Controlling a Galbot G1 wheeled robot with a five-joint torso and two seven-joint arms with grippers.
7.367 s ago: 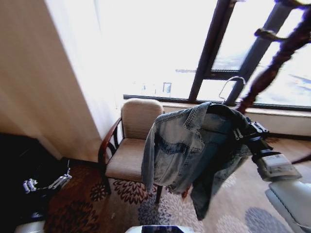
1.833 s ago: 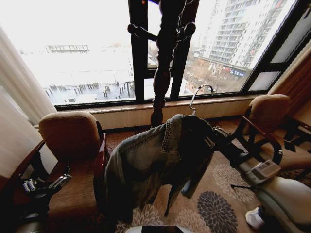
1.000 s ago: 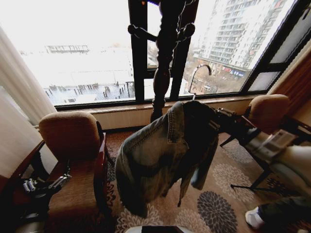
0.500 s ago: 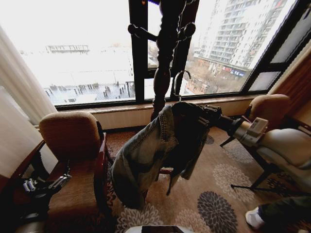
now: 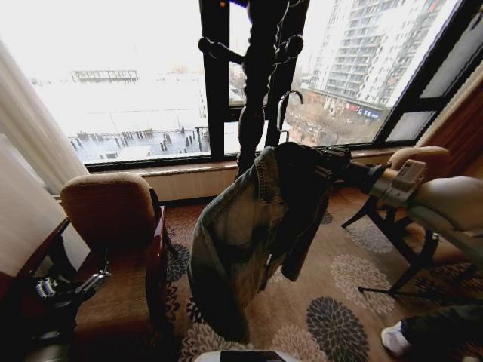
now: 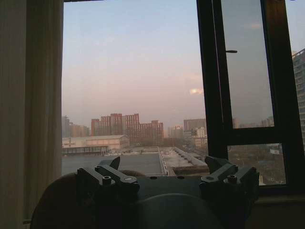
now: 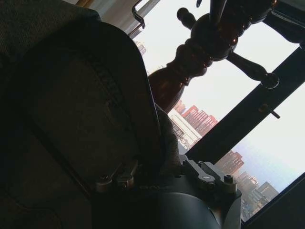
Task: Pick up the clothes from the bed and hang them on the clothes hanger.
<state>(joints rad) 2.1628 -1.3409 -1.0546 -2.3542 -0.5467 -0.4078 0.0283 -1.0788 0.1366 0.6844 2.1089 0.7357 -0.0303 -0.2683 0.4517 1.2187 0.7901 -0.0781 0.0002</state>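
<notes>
From the head camera, I see the light-blue washed denim jacket [image 5: 241, 234] draped on the thin black hanger with a silver metal hook [image 5: 285, 113], held in the air before the dark turned-wood coat stand [image 5: 256, 83] at the window. My right gripper [image 5: 332, 162] reaches in from the right, its jaws closed on the hanger at the jacket's shoulder. My left gripper [image 5: 72, 288] hangs low at the left over a tan upholstered armchair [image 5: 113, 219].

In the left wrist camera, the left gripper [image 6: 167, 179] has its jaws spread apart, holding nothing.

In the right wrist camera, the right gripper [image 7: 157, 179] presses into the dark jacket [image 7: 71, 119], the coat stand [image 7: 200, 43] just beyond.
</notes>
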